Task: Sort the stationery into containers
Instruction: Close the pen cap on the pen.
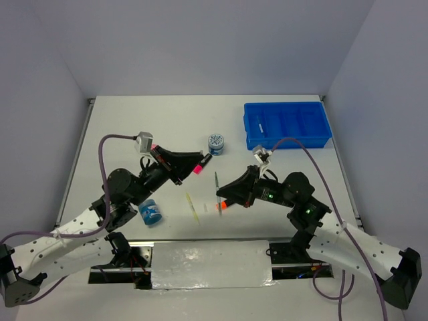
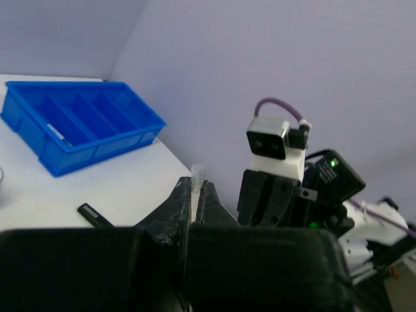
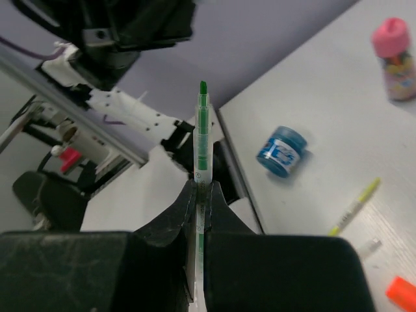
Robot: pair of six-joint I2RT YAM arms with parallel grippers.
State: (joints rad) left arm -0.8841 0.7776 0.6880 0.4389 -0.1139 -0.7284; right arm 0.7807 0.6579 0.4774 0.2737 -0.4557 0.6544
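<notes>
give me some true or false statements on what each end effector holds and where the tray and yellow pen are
1. The right end effector is shut on a green pen. True.
2. The left end effector is open and empty. False: it is shut on a thin pale stick.
3. The blue tray stands at the far right of the table. True.
4. The yellow pen lies in the tray. False: it lies on the table, outside the tray.
</notes>
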